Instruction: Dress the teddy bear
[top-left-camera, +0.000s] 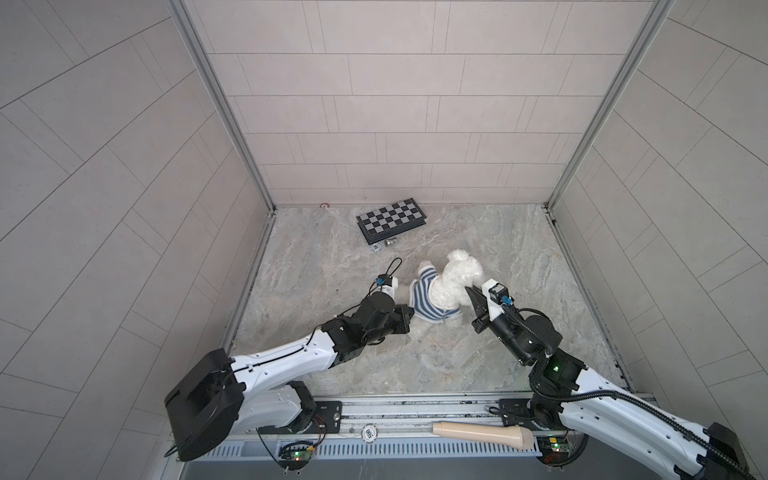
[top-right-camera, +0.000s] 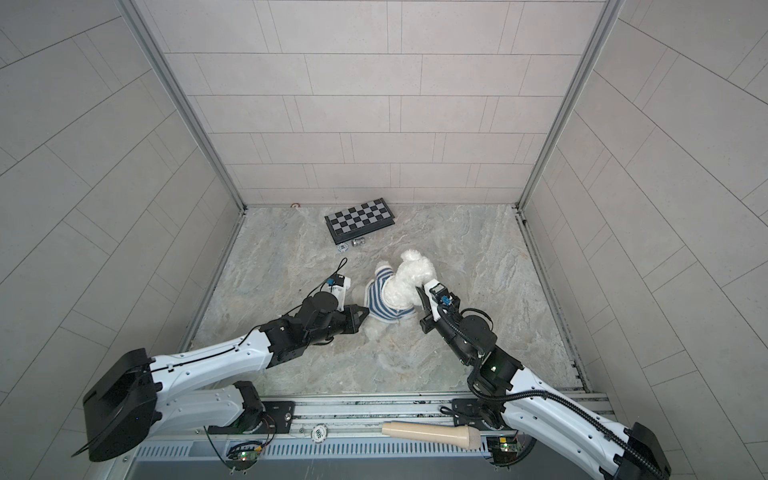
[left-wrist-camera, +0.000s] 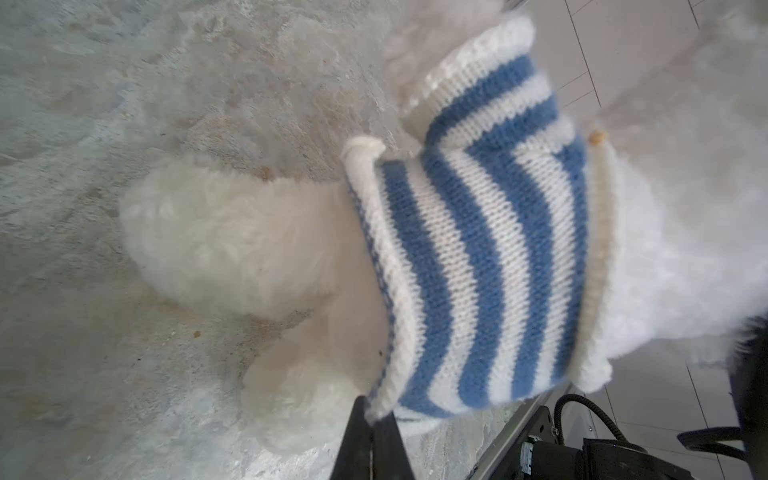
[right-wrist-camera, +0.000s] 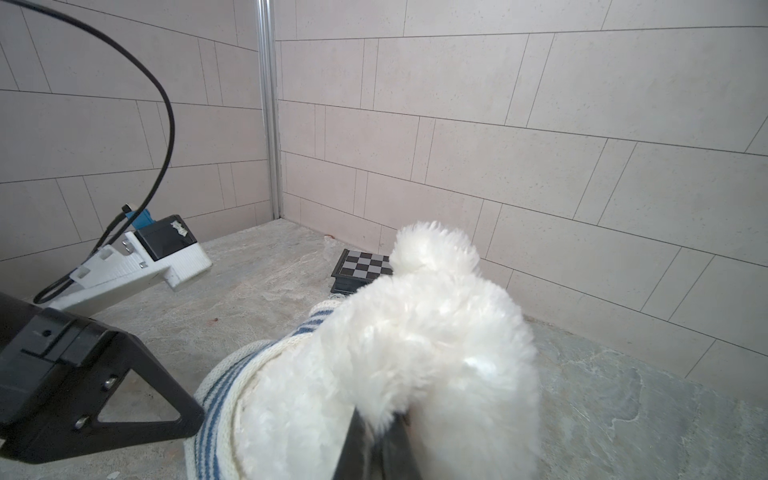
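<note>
1. The table (top-left-camera: 519, 257) has a marbled grey stone look. Pale tiled walls (top-left-camera: 395, 104) close it in on three sides, with metal posts in the corners.
2. One folded chessboard (top-left-camera: 390, 219) lies near the back wall, with two small metal pieces (top-left-camera: 376, 248) just in front of it. One beige cylinder (top-left-camera: 482, 434) lies on the front rail.
3. One teddy bear (top-left-camera: 455, 276) is in the middle of the table, between the two arms. One striped sweater (top-left-camera: 424, 299) is around its body, and its head sticks out of the collar. In the left wrist view its legs rest on the table.
4. The left pincer (left-wrist-camera: 372, 419) is closed, pinching the sweater's lower hem.
5. The right pincer (right-wrist-camera: 378, 436) is closed too, clamped on the bear's white fur beside the head.
</note>
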